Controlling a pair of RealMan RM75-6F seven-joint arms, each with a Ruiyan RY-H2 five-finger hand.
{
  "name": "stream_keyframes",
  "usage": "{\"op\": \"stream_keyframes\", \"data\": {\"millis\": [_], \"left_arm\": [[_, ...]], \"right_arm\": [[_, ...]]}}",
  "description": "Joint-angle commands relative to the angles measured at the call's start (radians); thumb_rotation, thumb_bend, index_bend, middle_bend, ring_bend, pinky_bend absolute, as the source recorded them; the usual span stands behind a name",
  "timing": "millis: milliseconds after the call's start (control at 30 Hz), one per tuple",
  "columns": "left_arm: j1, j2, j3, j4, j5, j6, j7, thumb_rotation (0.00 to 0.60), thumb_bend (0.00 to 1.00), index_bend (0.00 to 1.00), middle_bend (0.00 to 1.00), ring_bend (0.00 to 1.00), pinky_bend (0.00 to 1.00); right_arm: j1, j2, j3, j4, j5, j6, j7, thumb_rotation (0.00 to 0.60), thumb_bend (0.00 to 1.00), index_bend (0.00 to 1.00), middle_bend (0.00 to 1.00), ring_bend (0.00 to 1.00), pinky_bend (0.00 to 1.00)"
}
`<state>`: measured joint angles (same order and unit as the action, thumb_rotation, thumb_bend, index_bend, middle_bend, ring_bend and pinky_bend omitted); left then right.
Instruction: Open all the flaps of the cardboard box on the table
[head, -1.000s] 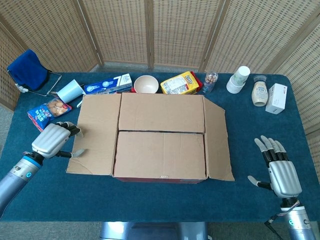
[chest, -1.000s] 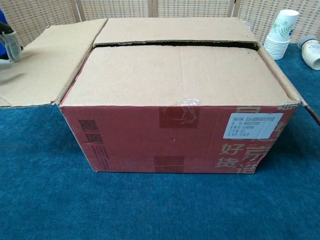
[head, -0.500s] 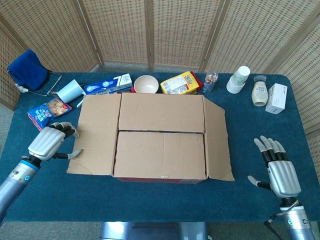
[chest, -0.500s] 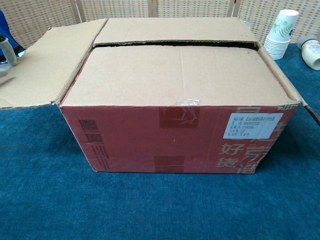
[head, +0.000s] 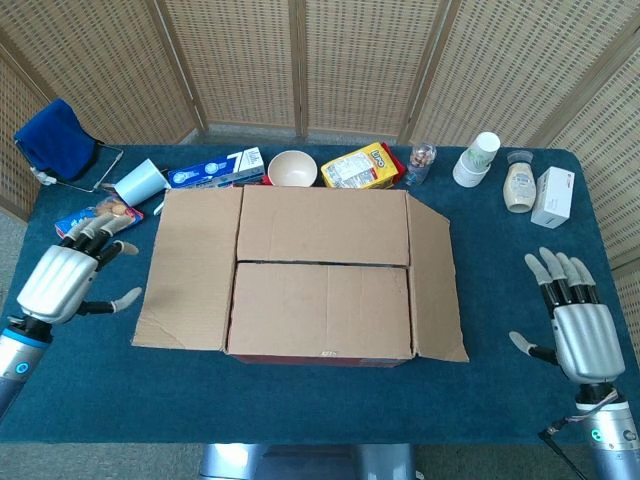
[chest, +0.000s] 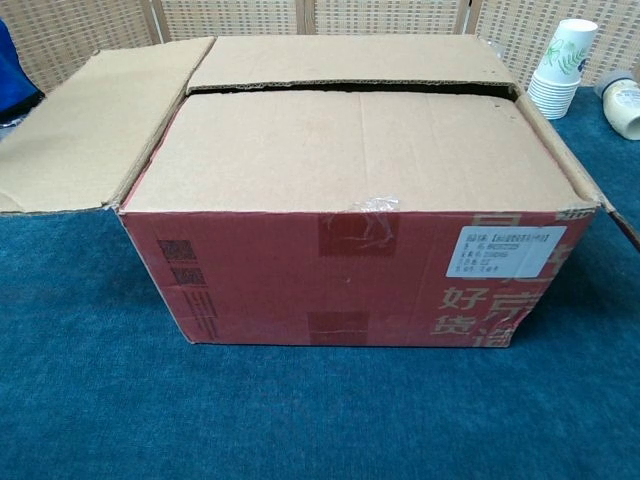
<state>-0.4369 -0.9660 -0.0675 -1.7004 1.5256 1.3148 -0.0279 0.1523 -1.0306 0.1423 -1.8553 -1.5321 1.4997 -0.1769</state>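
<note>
1. At lower left, our left hand (head: 55, 285) hovers empty, fingers spread, beside the opened left flap (head: 190, 265).
2. The cardboard box (head: 322, 270) sits mid-counter; its two long flaps remain closed, so they come next.
3. At lower right, our right hand (head: 580, 335) waits, fingers spread and empty.

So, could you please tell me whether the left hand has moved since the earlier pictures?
Yes. In the head view the left hand has drawn back leftward off the open left flap of the cardboard box, and now sits clear of its edge.
</note>
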Motion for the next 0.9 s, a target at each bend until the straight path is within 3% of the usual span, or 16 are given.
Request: {"op": "stream_keyframes", "data": {"millis": [33, 200, 367, 600, 900], "left_arm": [[0.014, 0.02, -0.014, -0.022, -0.009, 0.017, 0.006, 0.314, 0.11, 0.31, 0.1, 0.1, 0.13], [0.033, 0.032, -0.019, -0.047, -0.016, 0.035, -0.003, 0.32, 0.11, 0.3, 0.09, 0.1, 0.13], [0.072, 0.058, -0.014, -0.092, -0.026, 0.067, -0.007, 0.395, 0.11, 0.28, 0.06, 0.08, 0.13], [0.143, 0.066, 0.008, -0.12, -0.022, 0.133, 0.016, 0.502, 0.11, 0.28, 0.06, 0.08, 0.12], [0.209, 0.0, 0.028, -0.062, 0.006, 0.204, -0.035, 0.534, 0.11, 0.29, 0.06, 0.07, 0.12]], "right_arm": [[0.037, 0.051, 0.036, -0.077, 0.001, -0.025, -0.05, 0.6, 0.1, 0.0, 0.0, 0.0, 0.06], [0.091, 0.087, 0.075, -0.149, 0.036, -0.085, -0.097, 0.6, 0.1, 0.0, 0.0, 0.0, 0.06], [0.165, 0.098, 0.112, -0.201, 0.095, -0.171, -0.162, 0.6, 0.1, 0.0, 0.0, 0.0, 0.06], [0.236, 0.076, 0.122, -0.234, 0.182, -0.251, -0.261, 0.6, 0.1, 0.0, 0.0, 0.0, 0.06], [0.325, 0.01, 0.121, -0.236, 0.272, -0.321, -0.382, 0.6, 0.1, 0.0, 0.0, 0.0, 0.06]]}}
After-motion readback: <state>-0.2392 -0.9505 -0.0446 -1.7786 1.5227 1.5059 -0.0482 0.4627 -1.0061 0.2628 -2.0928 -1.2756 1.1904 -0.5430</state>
